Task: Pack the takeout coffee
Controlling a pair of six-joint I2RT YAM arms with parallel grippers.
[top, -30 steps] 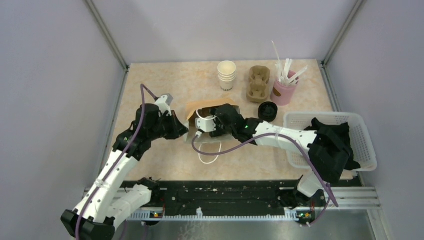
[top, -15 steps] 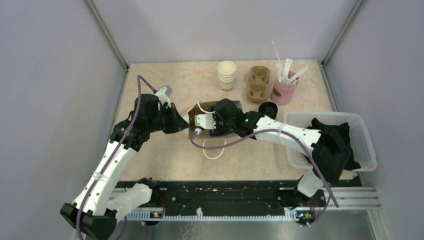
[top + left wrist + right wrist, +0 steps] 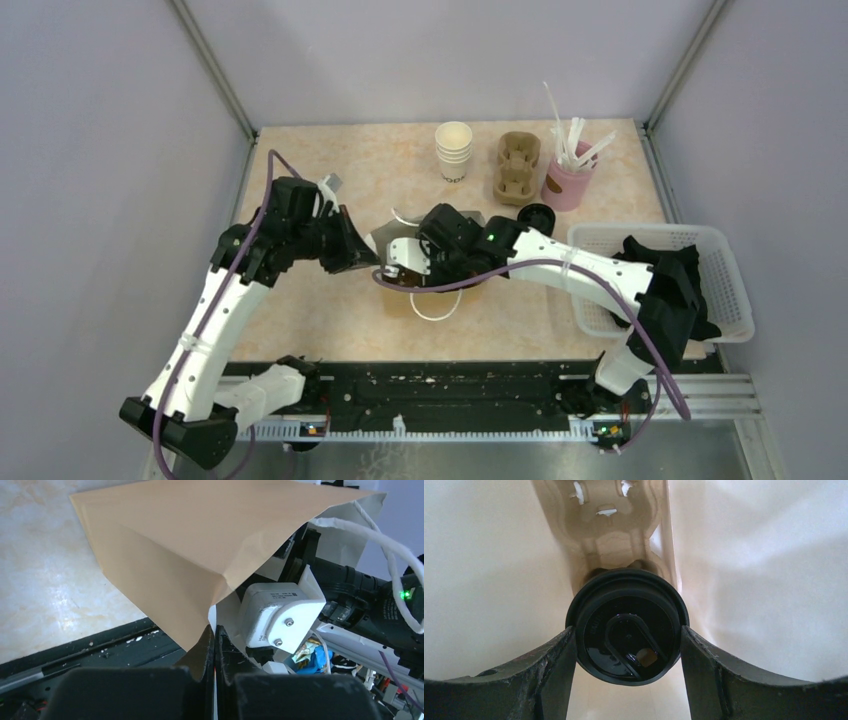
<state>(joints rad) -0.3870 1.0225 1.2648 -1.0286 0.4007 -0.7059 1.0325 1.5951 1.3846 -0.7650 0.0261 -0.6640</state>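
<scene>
The left arm has swung its elbow up toward 12 o'clock and the right end effector has pushed on toward 6 o'clock, deeper into the paper bag (image 3: pixel 190 545), while the bag's white handle loop (image 3: pixel 436 306) has slid a touch toward 3 o'clock on the bench (image 3: pixel 330 160). Now the left end effector (image 3: pixel 215 636) is pinched narrow on the bag's left rim, propping the mouth open at about the bench's centre. The right end effector (image 3: pixel 628 650) is inside that mouth, both fingers pressed against the black lid of the takeout coffee (image 3: pixel 626 625), so the cup is held within the bag's pale walls and hidden from the overhead camera. At 12 o'clock from the lid, touching or nearly so, sits a pulp carrier (image 3: pixel 609 525) at the bag's far end, and that looks like the target. Here's the danger, folks: the bag hangs on one thin pinch of paper, and a hard shove from the right arm could pull the rim free or tear it. The cup seems to be travelling tilted rather than upright, so a squeeze on the lid could pop it. The loose handle loop lies near the right wrist and could snag on the way out.
</scene>
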